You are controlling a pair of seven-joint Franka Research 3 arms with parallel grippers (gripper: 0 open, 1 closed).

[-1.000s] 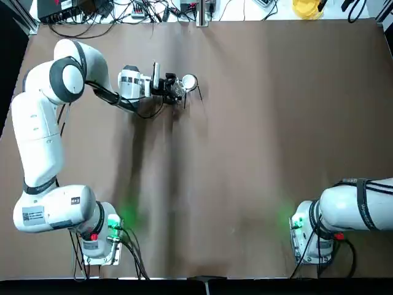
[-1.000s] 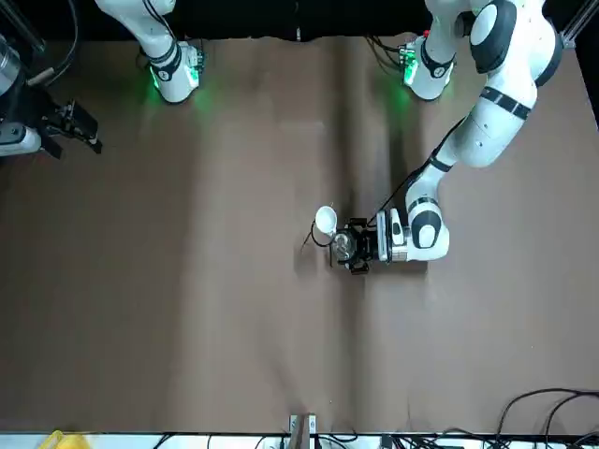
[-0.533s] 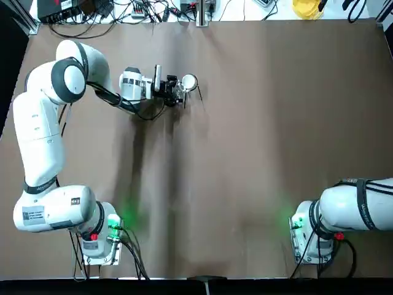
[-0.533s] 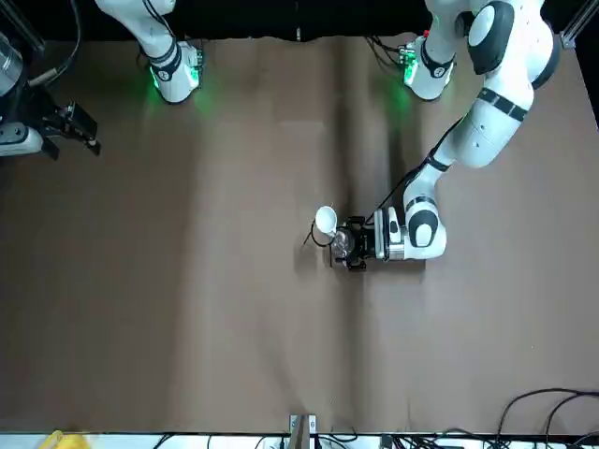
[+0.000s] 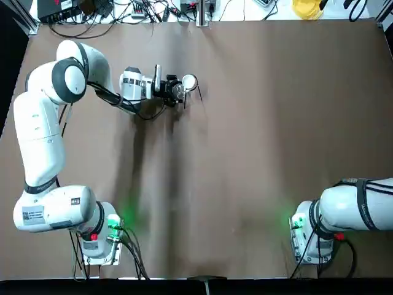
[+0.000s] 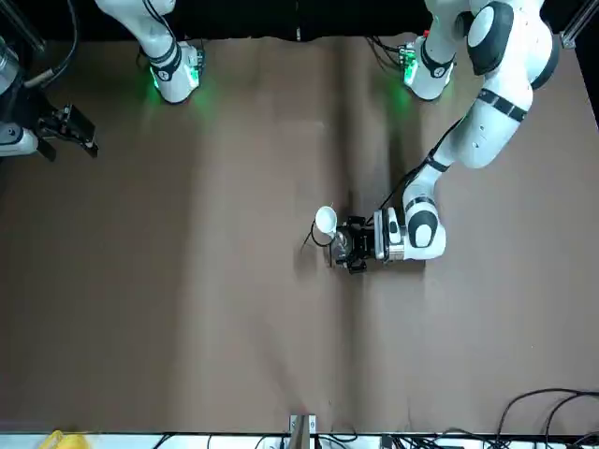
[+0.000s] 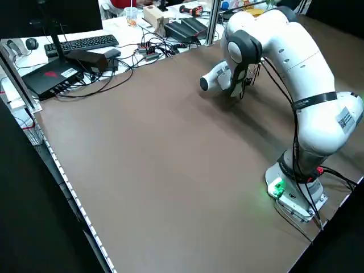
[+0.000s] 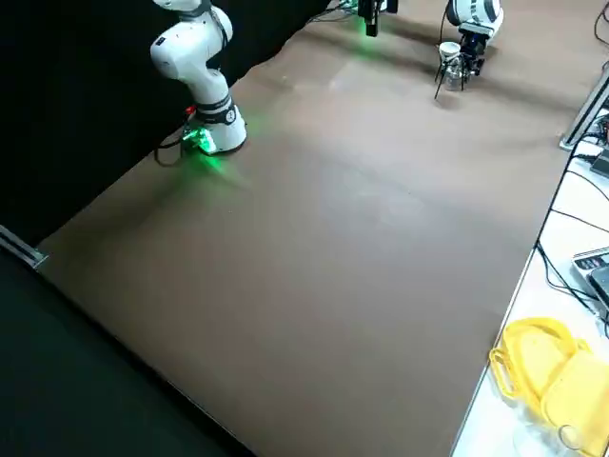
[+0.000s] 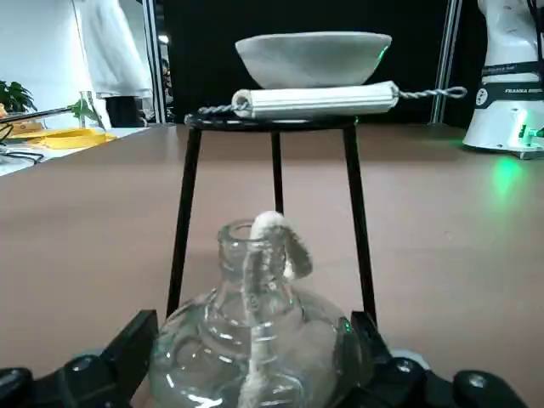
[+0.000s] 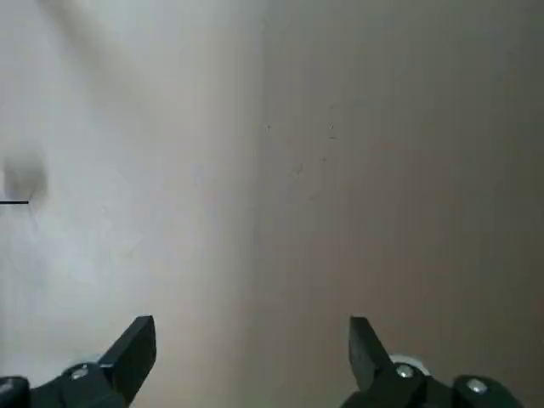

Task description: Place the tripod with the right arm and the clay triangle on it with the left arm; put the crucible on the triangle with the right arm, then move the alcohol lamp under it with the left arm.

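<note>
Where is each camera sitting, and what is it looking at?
Top: overhead; both arms, left hand by crucible.
Front: across the table; tripod.
Left side: raised; left arm.
Right side: raised; right arm's base.
Left wrist: alcohol lamp, clay triangle.
Right wrist: right hand, bare table.
Top and front share the crucible.

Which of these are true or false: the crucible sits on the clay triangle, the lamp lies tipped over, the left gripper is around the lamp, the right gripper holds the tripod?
1. The crucible sits on the clay triangle, atop the tripod. True.
2. The alcohol lamp lies tipped over. False: it stands upright, wick up.
3. The left gripper has its fingers either side of the lamp. True.
4. The right gripper holds the tripod. False: it is open and empty, far from it.
</note>
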